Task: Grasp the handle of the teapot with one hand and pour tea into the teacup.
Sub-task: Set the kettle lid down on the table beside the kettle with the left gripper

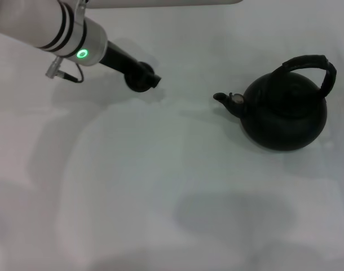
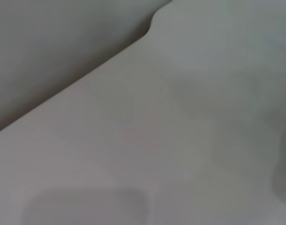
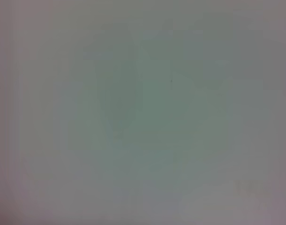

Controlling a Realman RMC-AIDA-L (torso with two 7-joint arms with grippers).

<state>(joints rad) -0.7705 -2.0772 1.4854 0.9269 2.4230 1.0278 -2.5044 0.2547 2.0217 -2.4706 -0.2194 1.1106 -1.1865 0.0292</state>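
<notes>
The teapot [image 1: 285, 116] stands upright on the white table [image 1: 161, 197] at the right, its spout [image 1: 224, 98] pointing left and the handle [image 1: 310, 69] arched over its lid. Farther back on the left, the left gripper [image 1: 145, 79] holds a small dark shape, perhaps the teacup; I cannot tell how wide it stands.
</notes>
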